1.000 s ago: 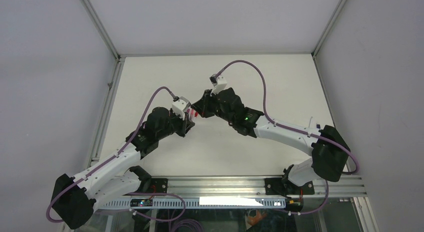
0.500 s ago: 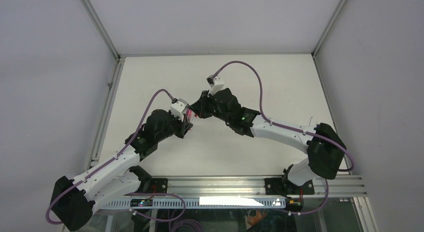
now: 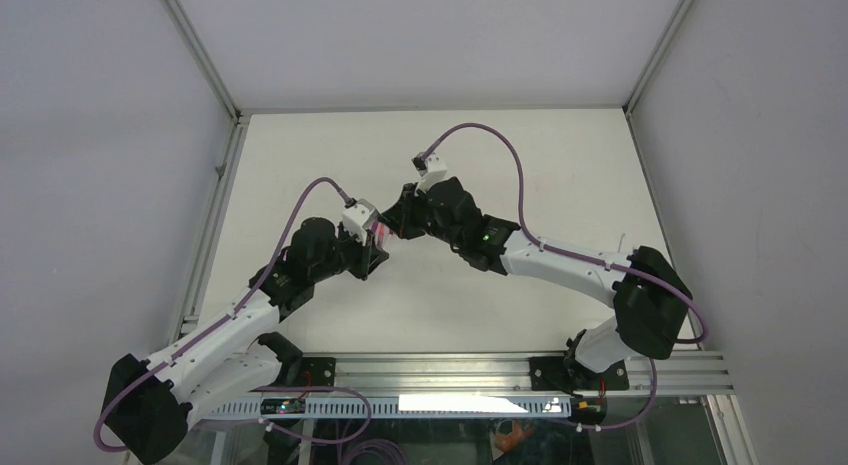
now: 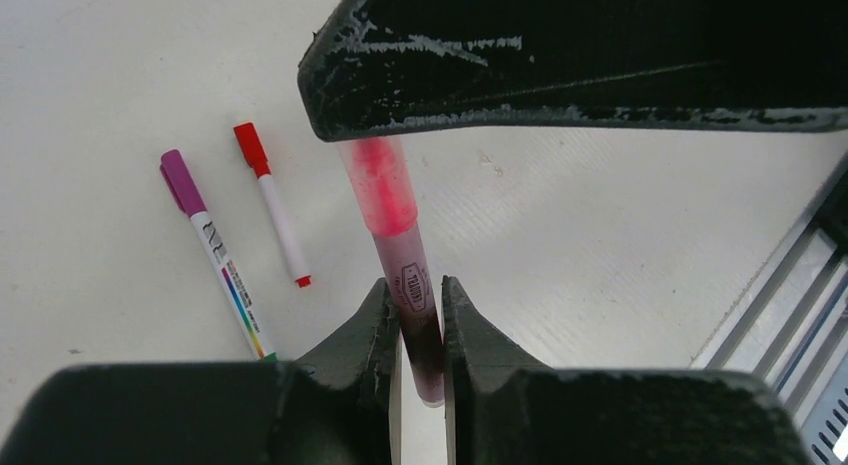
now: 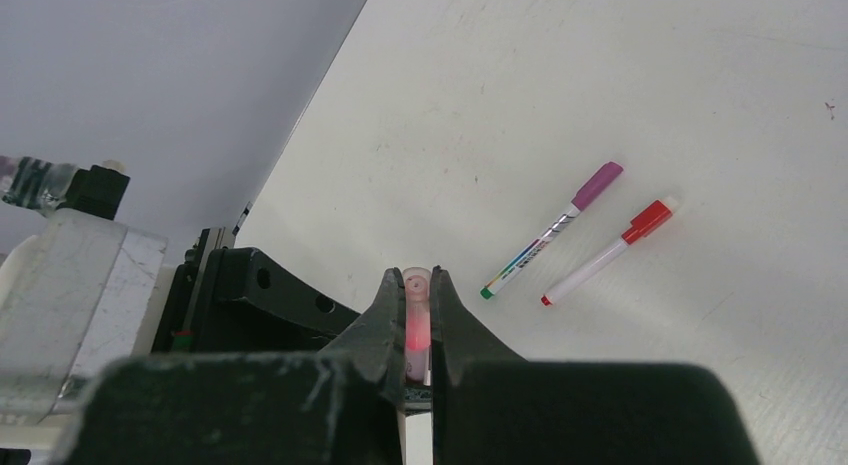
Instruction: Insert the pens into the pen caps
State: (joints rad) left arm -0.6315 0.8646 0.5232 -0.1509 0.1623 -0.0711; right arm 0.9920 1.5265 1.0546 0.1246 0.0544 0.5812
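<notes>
The left arm (image 3: 230,320) and right arm (image 3: 570,265), both white and black, reach in from the near edge of a white table (image 3: 560,165). They meet tip to tip above its middle, a little toward the left edge. Together they hold one pink pen (image 4: 410,275) in the air above the table.

The left hand (image 4: 418,290) is closed on the pen's barrel, with a black finger pressed to each side. The barrel is see-through pale pink with a small oval printed mark. It looks dark where it passes between the fingers, and its rounded end pokes out just past them.

At the other end is the cap (image 4: 380,185), a slightly wider, brighter pink-red tube in line with the barrel. It runs up under the right hand (image 5: 416,280), which is closed on it. In the right wrist view the cap is a pale pink tube with a round end, squeezed between two fingers and red inside. How far the pen sits inside it cannot be told.

Two more pens lie on the table below, side by side, close but not touching. The purple pen (image 4: 215,250) has a purple cap, a white barrel with rainbow print and a green end. The red pen (image 4: 275,210) has a red cap, a plain white barrel and a small red end. The arms hide both from above, so their place relative to the table's edges cannot be told.
</notes>
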